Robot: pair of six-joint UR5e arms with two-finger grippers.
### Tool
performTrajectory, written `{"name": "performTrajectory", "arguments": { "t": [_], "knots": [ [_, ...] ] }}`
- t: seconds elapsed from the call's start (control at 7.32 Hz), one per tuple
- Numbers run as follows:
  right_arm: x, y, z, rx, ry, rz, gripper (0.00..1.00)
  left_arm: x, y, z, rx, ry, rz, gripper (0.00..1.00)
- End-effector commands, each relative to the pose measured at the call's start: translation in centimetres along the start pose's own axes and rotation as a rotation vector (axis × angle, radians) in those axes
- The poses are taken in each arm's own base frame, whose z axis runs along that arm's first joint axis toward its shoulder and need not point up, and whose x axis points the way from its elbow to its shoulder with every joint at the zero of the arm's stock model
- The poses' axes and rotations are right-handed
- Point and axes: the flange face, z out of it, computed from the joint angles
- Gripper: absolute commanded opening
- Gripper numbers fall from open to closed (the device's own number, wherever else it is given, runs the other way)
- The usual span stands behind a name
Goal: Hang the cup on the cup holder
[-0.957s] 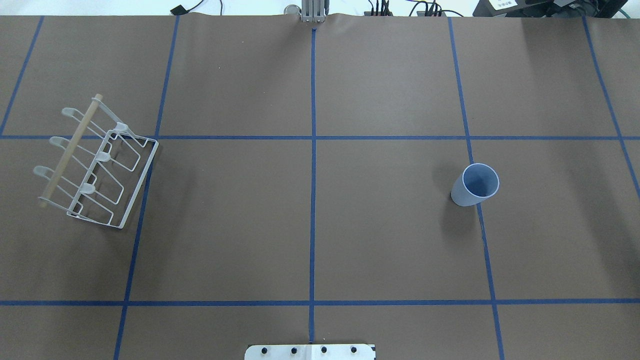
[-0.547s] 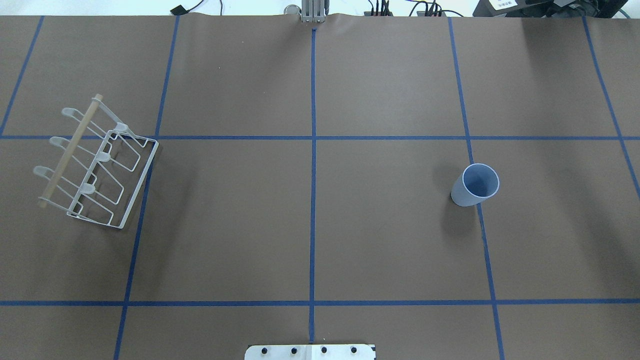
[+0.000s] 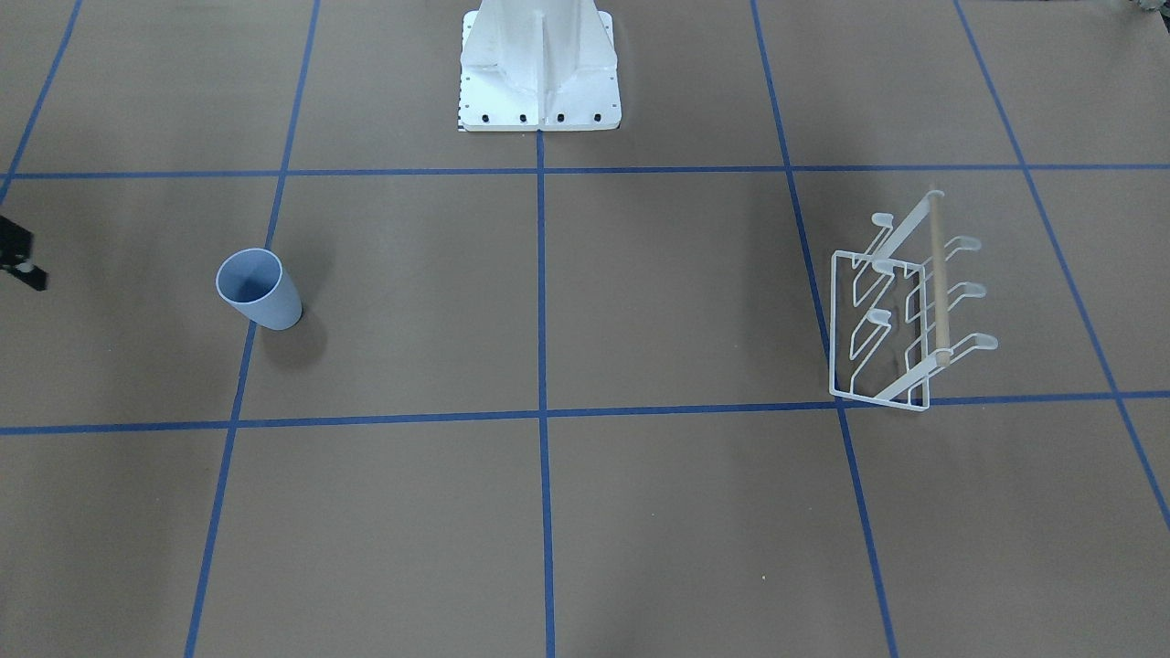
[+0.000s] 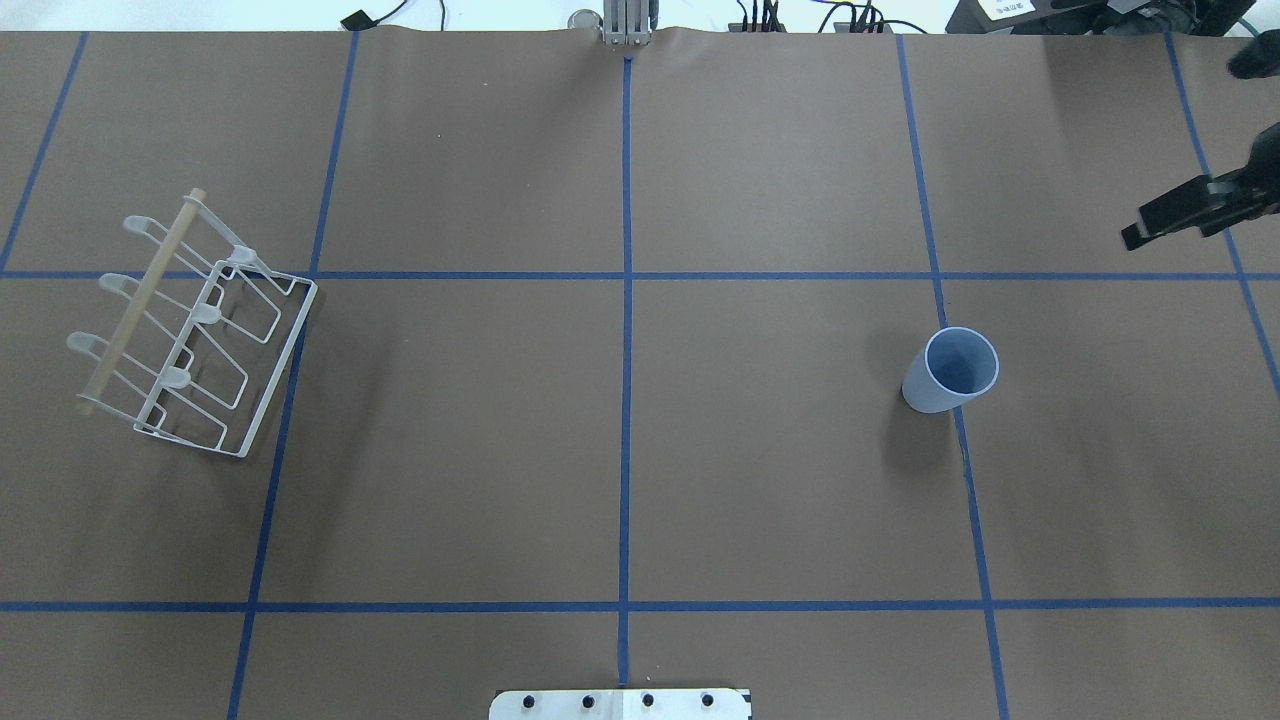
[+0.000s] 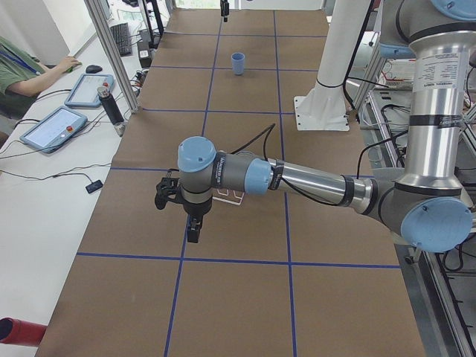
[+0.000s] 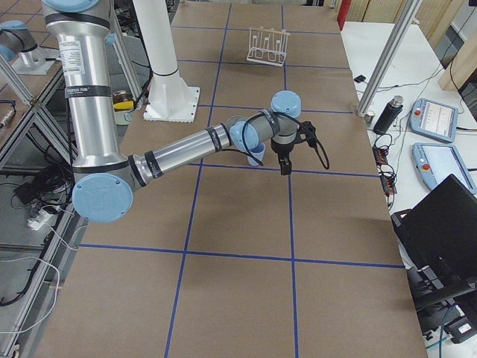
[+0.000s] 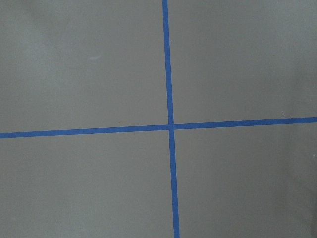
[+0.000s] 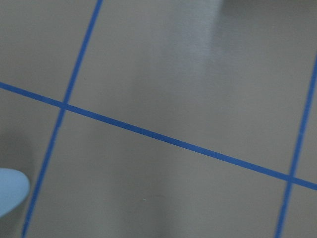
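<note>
The light blue cup stands upright on the brown table, right of centre; it also shows in the front view and at the lower left edge of the right wrist view. The white wire cup holder with its wooden dowel stands at the far left, with nothing on its prongs. My right gripper reaches in at the right edge, beyond and to the right of the cup, well apart from it; I cannot tell how its jaws stand. My left gripper shows only in the left side view, near the holder; I cannot tell its state.
The robot's white base plate is at the near edge. Blue tape lines divide the table into squares. An operator with tablets and metal posts stand along the far edge. A laptop is beside the table.
My right gripper has come into the overhead view at the right edge. The cup and the cup holder have not moved.
</note>
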Motion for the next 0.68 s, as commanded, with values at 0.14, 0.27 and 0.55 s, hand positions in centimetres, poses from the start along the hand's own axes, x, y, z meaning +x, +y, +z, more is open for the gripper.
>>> {"name": "performTrajectory", "arguments": {
  "t": [0.14,0.27,0.55],
  "knots": [
    [-6.5,1.2,6.1,-0.036,-0.060,0.045,1.00,-0.2,0.0,0.4,-0.008,0.000,0.000,0.98],
    [-6.0,1.3,7.2,-0.056,-0.051,0.054,1.00,-0.2,0.0,0.4,-0.008,0.000,0.000,0.98],
    [-6.4,1.9,9.4,-0.091,-0.042,0.043,1.00,-0.3,0.1,0.5,-0.010,0.000,-0.002,0.98]
  ]
}}
